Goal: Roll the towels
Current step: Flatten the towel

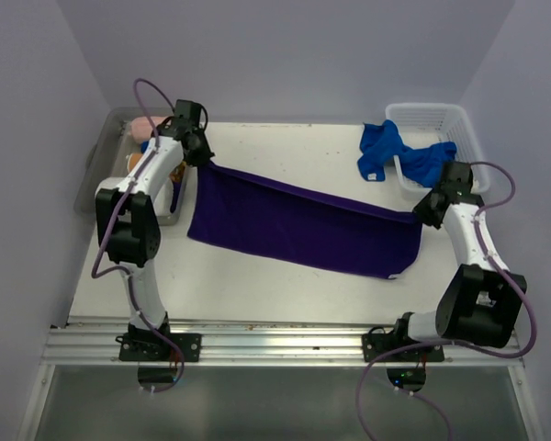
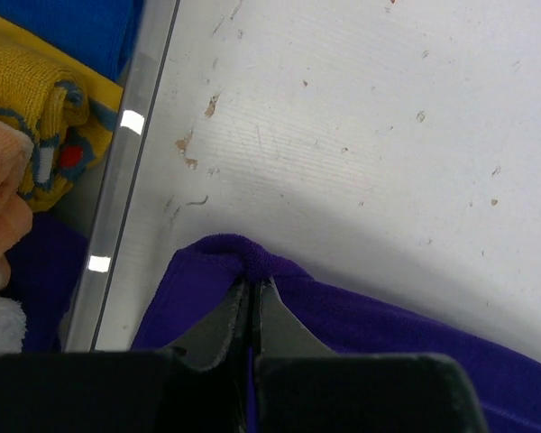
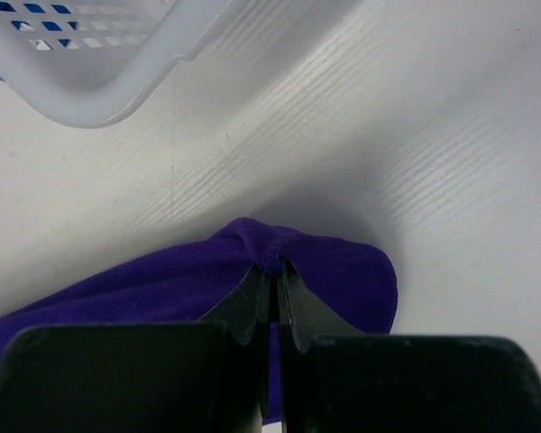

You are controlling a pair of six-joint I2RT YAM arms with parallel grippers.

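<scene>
A purple towel (image 1: 303,225) is stretched across the middle of the white table, its far edge held taut between both arms. My left gripper (image 1: 205,158) is shut on the towel's far left corner (image 2: 243,257). My right gripper (image 1: 423,213) is shut on the towel's far right corner (image 3: 275,248). The near edge of the towel rests on the table. A blue towel (image 1: 399,156) hangs over the rim of the white basket (image 1: 459,124) at the far right.
A clear bin (image 1: 101,170) at the far left holds pink, yellow and blue towels (image 2: 36,108); its rim (image 2: 131,171) lies just left of my left gripper. The white basket's corner (image 3: 117,63) is close beyond my right gripper.
</scene>
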